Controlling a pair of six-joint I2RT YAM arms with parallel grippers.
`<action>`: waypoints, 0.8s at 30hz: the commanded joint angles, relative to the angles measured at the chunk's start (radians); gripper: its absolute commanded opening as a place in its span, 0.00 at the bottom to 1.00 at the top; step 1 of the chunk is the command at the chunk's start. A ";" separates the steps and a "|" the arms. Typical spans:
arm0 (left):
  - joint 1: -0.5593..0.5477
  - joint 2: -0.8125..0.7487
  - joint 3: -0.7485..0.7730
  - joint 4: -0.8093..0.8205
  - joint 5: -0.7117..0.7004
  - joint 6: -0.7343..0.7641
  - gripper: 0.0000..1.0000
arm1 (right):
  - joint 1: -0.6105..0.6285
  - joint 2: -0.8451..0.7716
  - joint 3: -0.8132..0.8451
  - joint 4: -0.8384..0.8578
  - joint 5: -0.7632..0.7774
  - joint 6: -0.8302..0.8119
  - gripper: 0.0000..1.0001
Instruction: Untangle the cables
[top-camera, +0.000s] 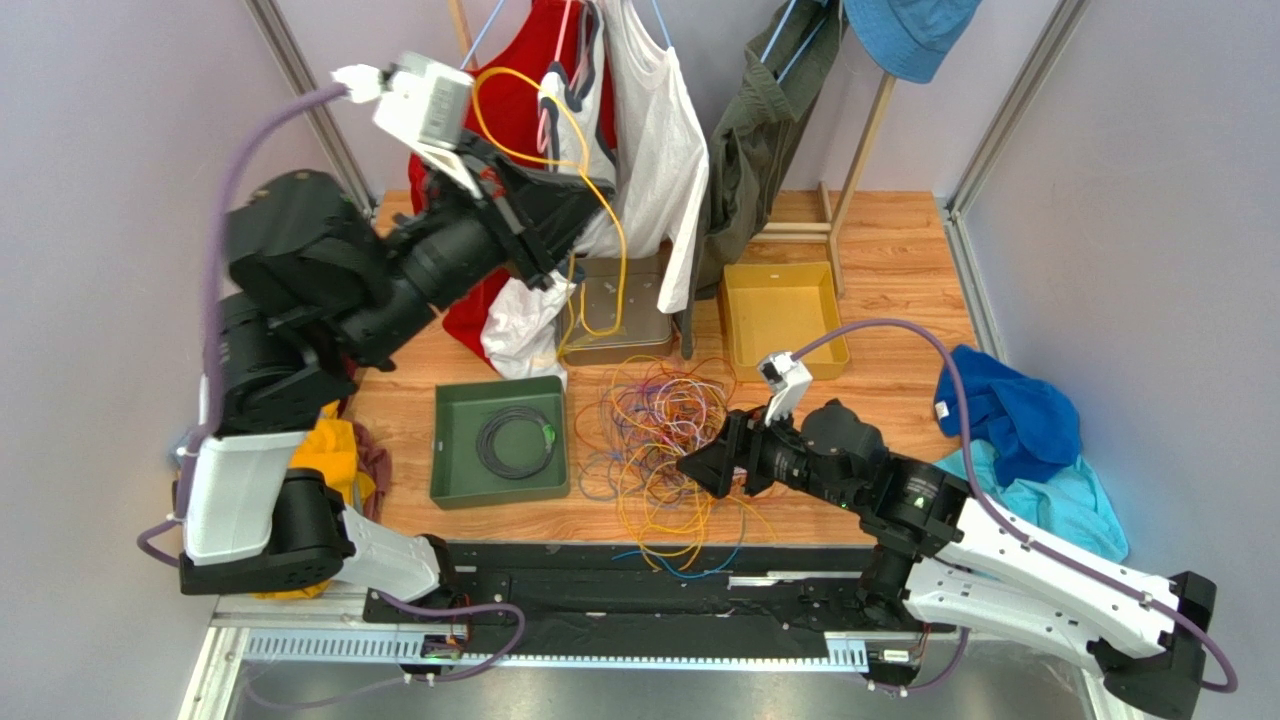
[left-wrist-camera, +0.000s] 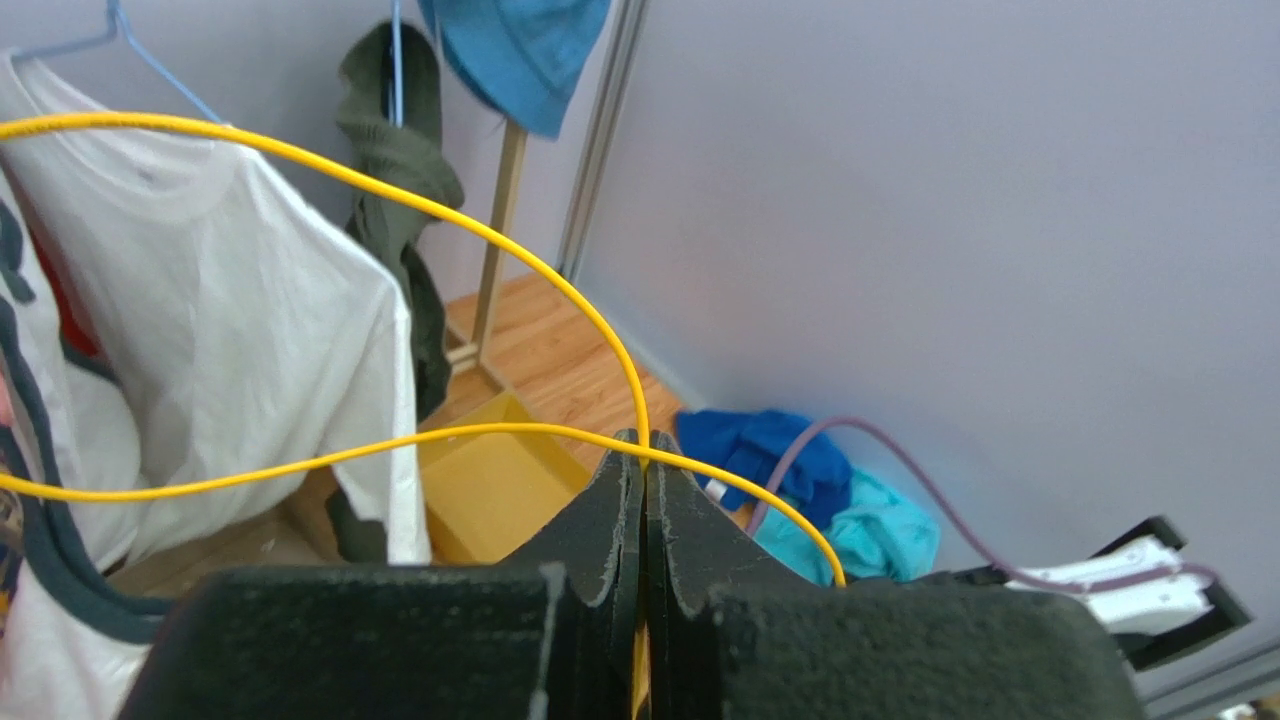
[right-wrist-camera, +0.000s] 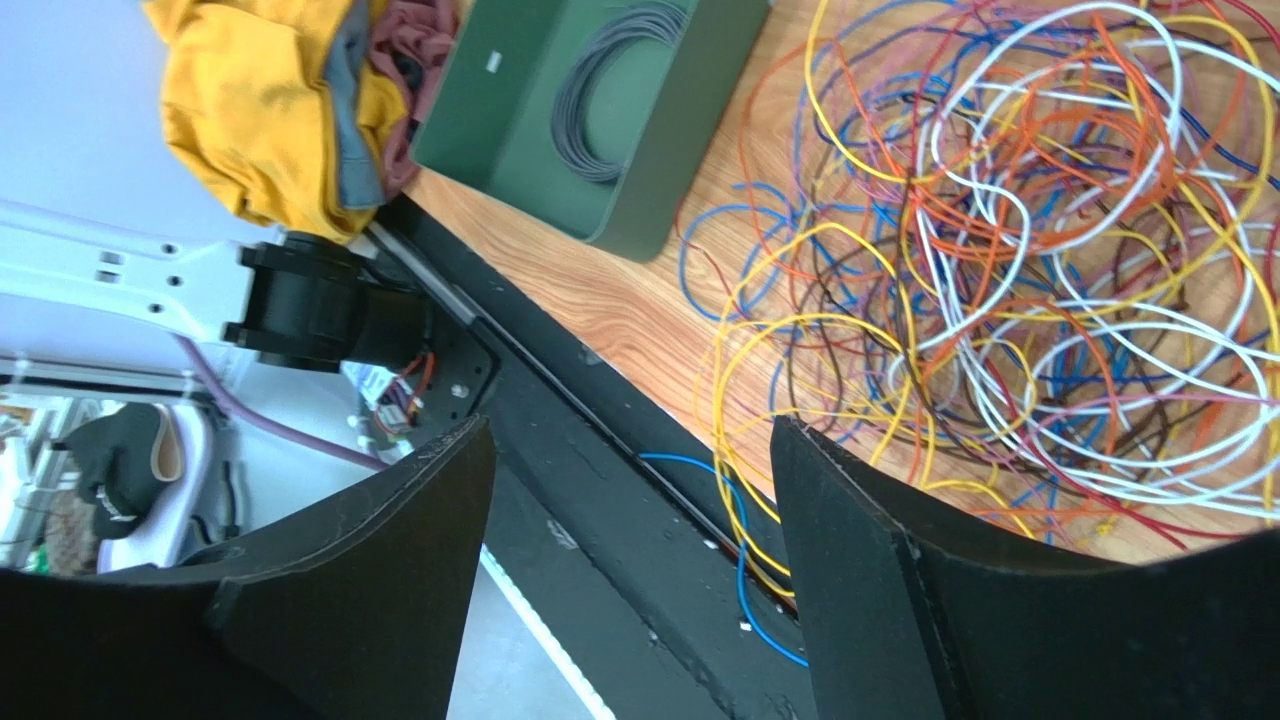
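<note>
The cables (top-camera: 661, 435) lie in a loose snarl of orange, yellow, blue, white and red wires on the wooden table, also in the right wrist view (right-wrist-camera: 1052, 270). Some strands hang over the near edge. My left gripper (top-camera: 564, 210) is raised high at the back and shut on a yellow cable (top-camera: 583, 150). That cable loops up and hangs down toward the table. In the left wrist view the jaws (left-wrist-camera: 646, 458) pinch the yellow cable (left-wrist-camera: 451, 218). My right gripper (top-camera: 699, 465) is open and empty at the snarl's near right side, jaws wide apart (right-wrist-camera: 631, 450).
A green bin (top-camera: 451, 450) holding a coiled dark cable sits left of the snarl. A yellow bin (top-camera: 781, 323) and a grey tray (top-camera: 639, 323) stand behind it. Clothes hang on a rack (top-camera: 661, 135) at the back. Blue cloths (top-camera: 1022, 420) lie right, a yellow cloth (top-camera: 331, 450) left.
</note>
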 joint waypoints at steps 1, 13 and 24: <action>0.000 -0.028 -0.116 -0.049 -0.036 0.021 0.00 | 0.032 -0.016 -0.029 -0.004 0.090 -0.004 0.71; 0.011 0.145 -0.095 0.060 0.023 0.101 0.00 | 0.135 -0.427 -0.103 -0.296 0.520 0.224 0.62; 0.178 0.449 0.026 0.294 0.307 0.039 0.00 | 0.133 -0.450 0.011 -0.485 0.670 0.334 0.65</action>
